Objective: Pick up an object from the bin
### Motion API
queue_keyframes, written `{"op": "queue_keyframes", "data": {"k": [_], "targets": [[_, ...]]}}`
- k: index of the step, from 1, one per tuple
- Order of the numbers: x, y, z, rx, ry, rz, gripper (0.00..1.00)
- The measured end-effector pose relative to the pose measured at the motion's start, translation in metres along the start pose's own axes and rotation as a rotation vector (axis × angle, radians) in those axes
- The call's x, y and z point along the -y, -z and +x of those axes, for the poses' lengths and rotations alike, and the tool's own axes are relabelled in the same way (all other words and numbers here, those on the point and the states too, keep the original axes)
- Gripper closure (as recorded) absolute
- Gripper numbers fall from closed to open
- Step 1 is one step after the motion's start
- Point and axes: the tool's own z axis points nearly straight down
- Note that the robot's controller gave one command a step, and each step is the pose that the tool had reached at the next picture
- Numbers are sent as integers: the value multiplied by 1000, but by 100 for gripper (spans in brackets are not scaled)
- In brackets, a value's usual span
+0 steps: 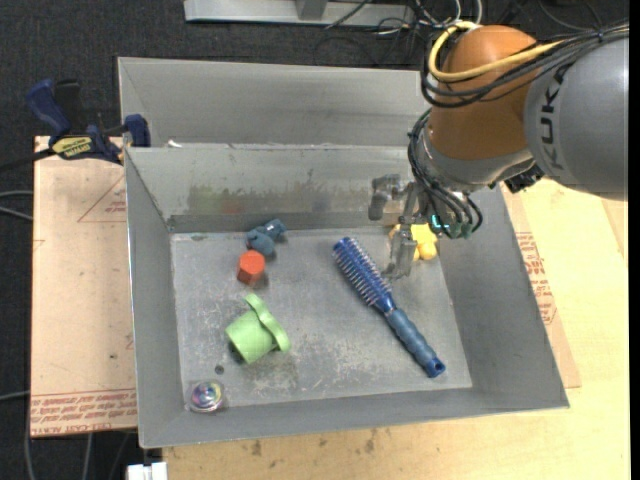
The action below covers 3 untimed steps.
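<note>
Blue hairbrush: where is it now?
In the camera view the hairbrush lies diagonally right of centre, bristle head just left of the gripper, handle toward the near-right corner.

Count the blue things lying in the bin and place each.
2. The long blue plastic hairbrush lies diagonally, right of centre; the small blue lumpy piece sits near the back wall, left of centre. More may be hidden under the gripper.
</note>
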Motion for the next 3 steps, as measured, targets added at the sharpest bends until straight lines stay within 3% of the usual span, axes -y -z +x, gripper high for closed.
{"op": "queue_keyframes", "data": {"k": [1,2,3], "targets": [[48,-109,22,-2,-102,0,0],[20,-136,110,-3,-186,-2,0],[27,-134,112,7,125,0,0]]}}
